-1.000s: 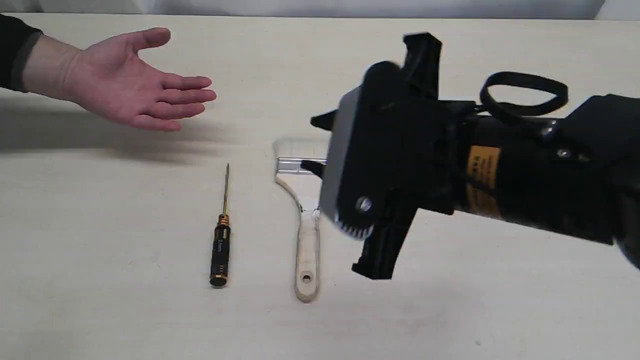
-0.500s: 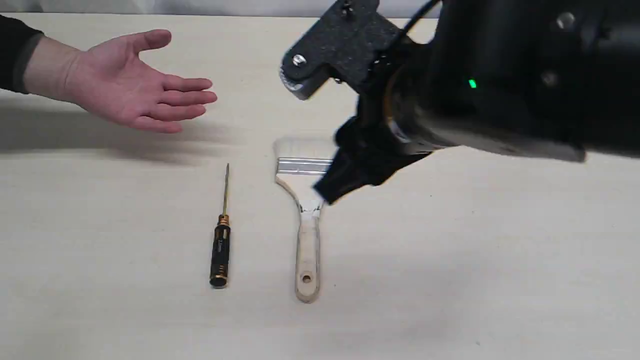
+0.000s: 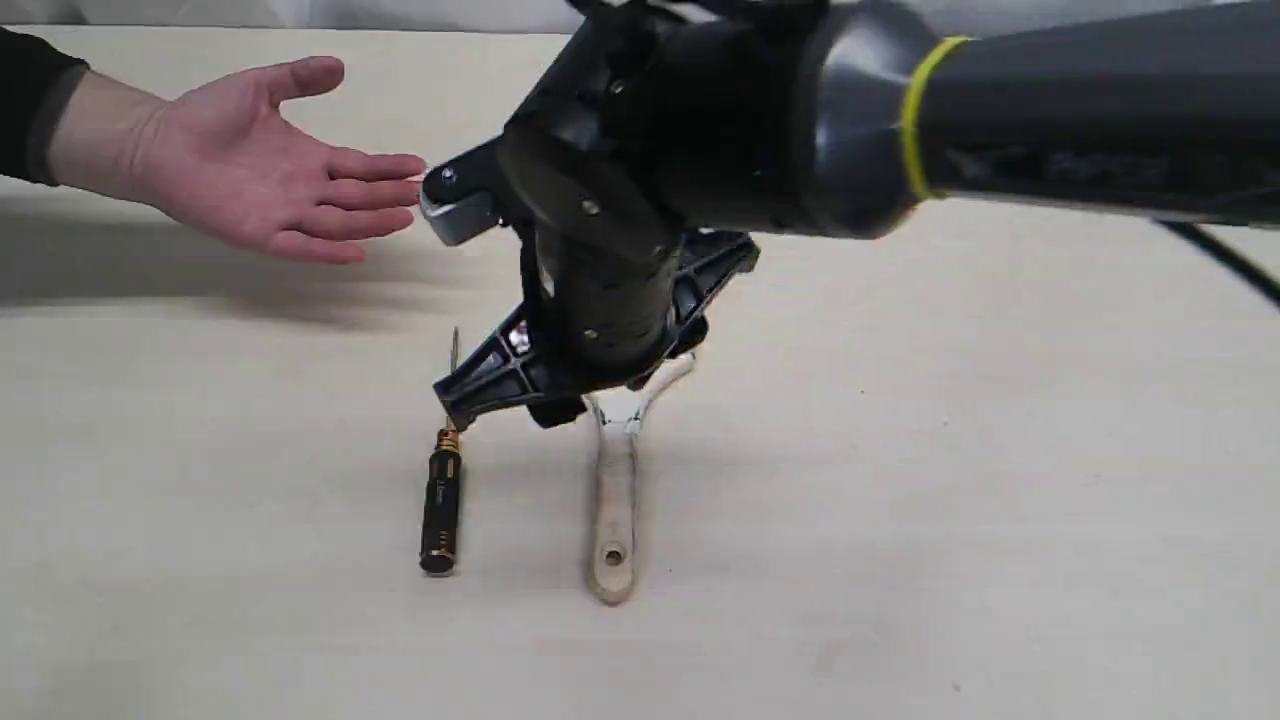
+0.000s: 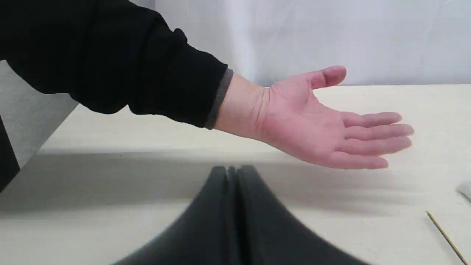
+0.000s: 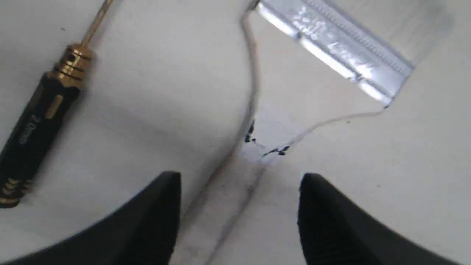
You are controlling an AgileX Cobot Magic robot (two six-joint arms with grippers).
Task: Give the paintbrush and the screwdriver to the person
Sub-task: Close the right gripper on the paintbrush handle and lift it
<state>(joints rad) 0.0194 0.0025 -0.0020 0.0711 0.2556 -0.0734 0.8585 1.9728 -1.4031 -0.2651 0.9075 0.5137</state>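
The paintbrush [image 3: 612, 510] lies flat on the table, its wooden handle toward the front; the arm hides its ferrule and bristles in the exterior view. My right gripper [image 5: 239, 180] hangs open just above the brush's neck, one finger on each side, not touching it. The silver ferrule [image 5: 335, 59] shows beyond the fingers. The screwdriver [image 3: 440, 500] lies parallel to the brush's left, black handle [image 5: 33, 129] nearest the front. The person's open hand [image 3: 250, 165] hovers palm-up at the back left. My left gripper [image 4: 233, 171] is shut and empty, out of the exterior view.
The right arm [image 3: 900, 130] reaches in from the right across the upper middle of the pale table [image 3: 1000, 500]. The hand casts a broad shadow [image 3: 150, 280] on the left. A white backdrop [image 4: 331, 36] stands behind the table's far edge.
The right arm swung left and down over the brush, its wrist turning so the open fingers point at the brush's neck. Hand, brush and screwdriver stayed put.
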